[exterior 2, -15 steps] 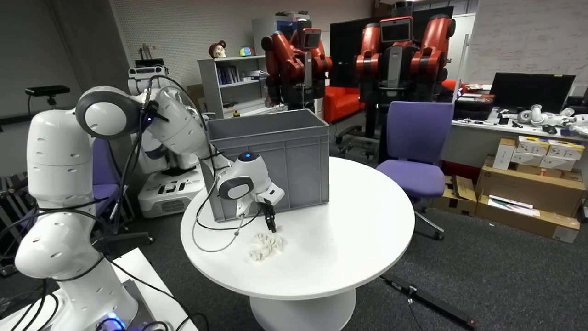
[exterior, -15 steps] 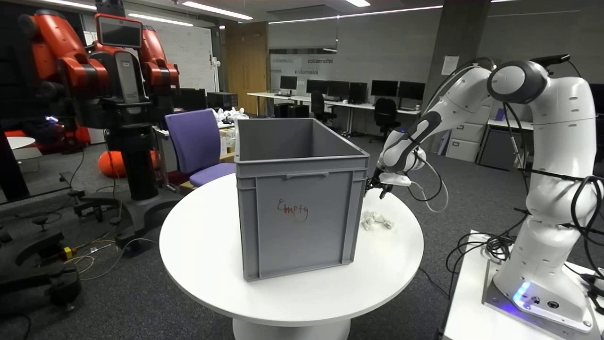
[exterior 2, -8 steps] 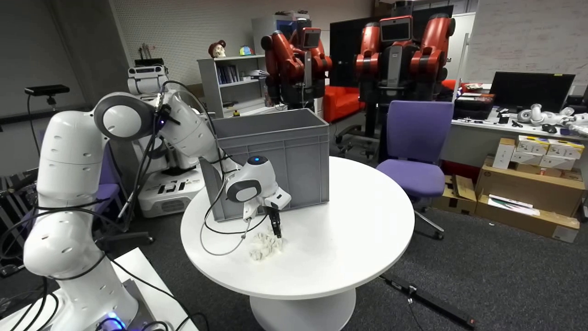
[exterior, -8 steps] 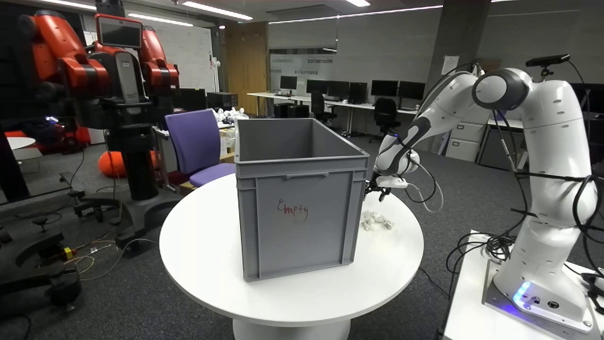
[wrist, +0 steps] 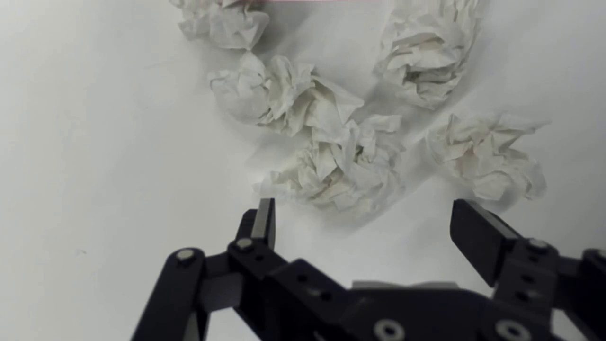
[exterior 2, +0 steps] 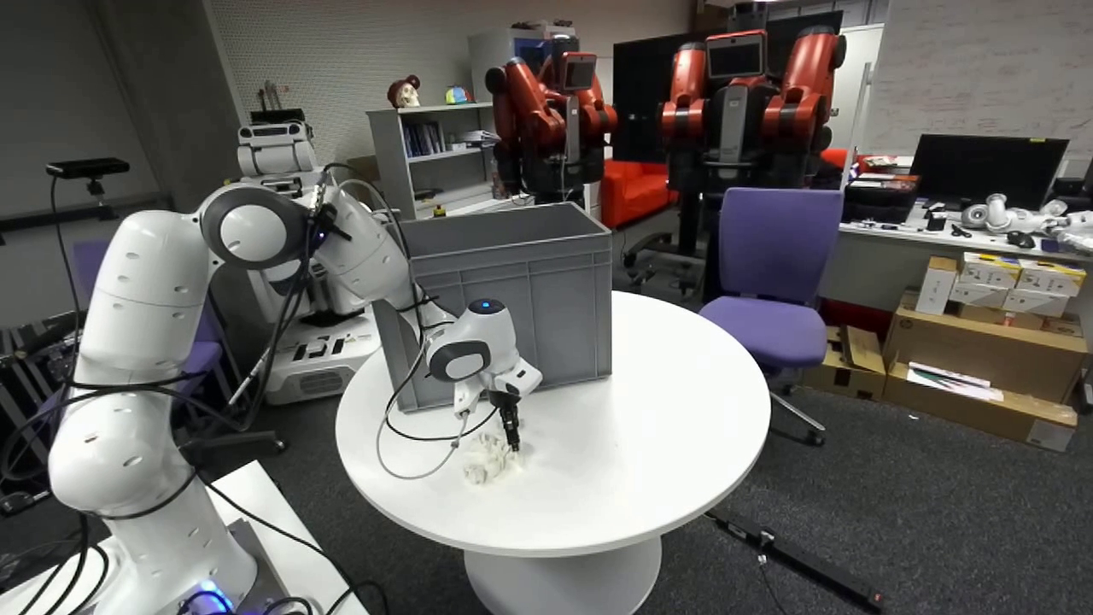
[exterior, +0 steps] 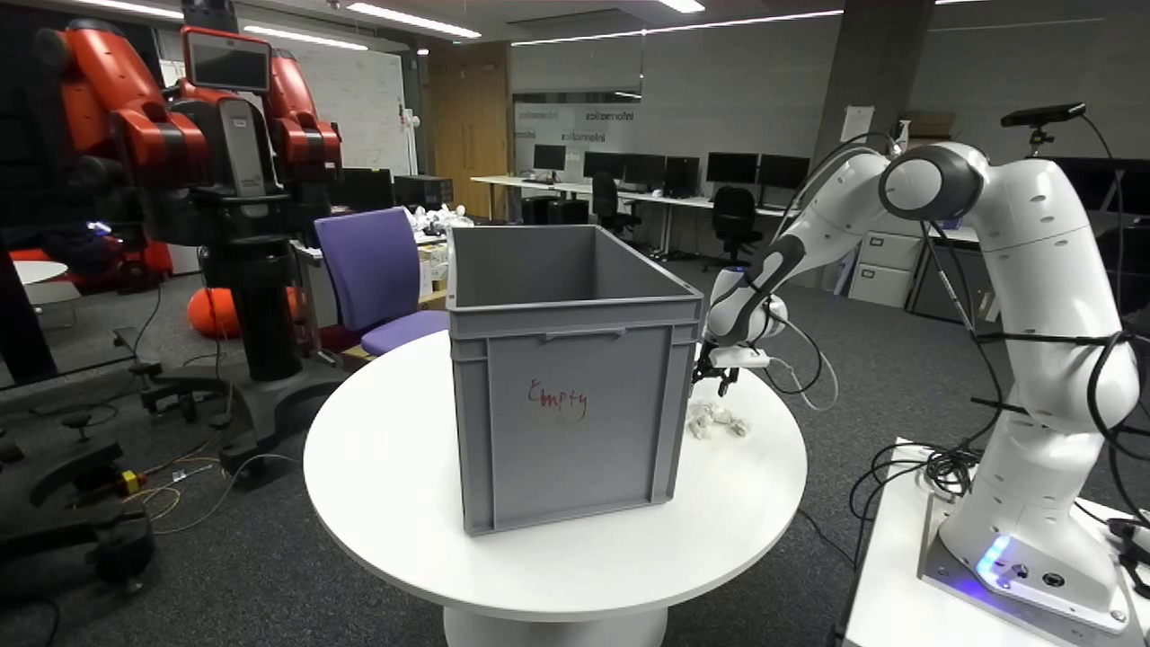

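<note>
Seemingly an approach: the gripper (wrist: pixel 362 202), jaws wide and empty, hangs close to the crumpled papers (wrist: pixel 336 161) lying between the edge of the table (exterior 2: pixel 666 444) and the grey crate (exterior 2: pixel 568 316); the next move likely calls for lining up on one.

The gripper (wrist: pixel 363 201), jaws wide apart, hangs over the white table (wrist: pixel 118 189), whose edge is out of view. A crumpled paper wad (wrist: pixel 341 166) lies in line with the gap, touching a second wad (wrist: pixel 284 94). A third wad (wrist: pixel 492 158) lies near one fingertip (wrist: pixel 466 225); two more wads (wrist: pixel 431 57), partly out of view, lie beyond.
</note>
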Controlling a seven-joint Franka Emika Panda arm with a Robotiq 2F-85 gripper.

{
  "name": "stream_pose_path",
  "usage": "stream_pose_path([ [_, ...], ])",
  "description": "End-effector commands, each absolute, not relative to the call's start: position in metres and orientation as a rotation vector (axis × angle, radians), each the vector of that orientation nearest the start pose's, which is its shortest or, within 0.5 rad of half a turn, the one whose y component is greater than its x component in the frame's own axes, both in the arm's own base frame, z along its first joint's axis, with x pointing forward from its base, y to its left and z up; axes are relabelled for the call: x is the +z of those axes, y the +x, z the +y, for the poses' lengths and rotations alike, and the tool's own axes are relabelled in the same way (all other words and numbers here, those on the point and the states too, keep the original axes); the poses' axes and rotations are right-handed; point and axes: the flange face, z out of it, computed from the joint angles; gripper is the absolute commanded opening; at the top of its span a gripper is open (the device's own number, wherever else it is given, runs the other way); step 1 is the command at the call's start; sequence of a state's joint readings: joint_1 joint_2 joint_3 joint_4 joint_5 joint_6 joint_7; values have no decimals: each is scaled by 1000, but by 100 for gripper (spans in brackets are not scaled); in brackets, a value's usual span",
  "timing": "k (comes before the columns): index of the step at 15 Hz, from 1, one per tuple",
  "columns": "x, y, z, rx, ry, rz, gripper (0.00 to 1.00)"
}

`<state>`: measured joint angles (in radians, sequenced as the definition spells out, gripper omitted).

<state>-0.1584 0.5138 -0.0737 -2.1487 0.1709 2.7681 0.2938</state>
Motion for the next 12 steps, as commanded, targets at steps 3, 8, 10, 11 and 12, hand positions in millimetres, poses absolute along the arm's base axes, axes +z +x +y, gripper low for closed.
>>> stream_pose_path([
  [3, 159, 566, -140, -73, -2966, 968, 100],
  [8, 149, 565, -133, -26, -2988, 947, 77],
  [10, 147, 565, -132, -25, -2995, 944, 70],
  [11, 147, 564, -131, -27, -2998, 942, 64],
  [12, 149, 565, -131, -30, -2999, 940, 55],
])
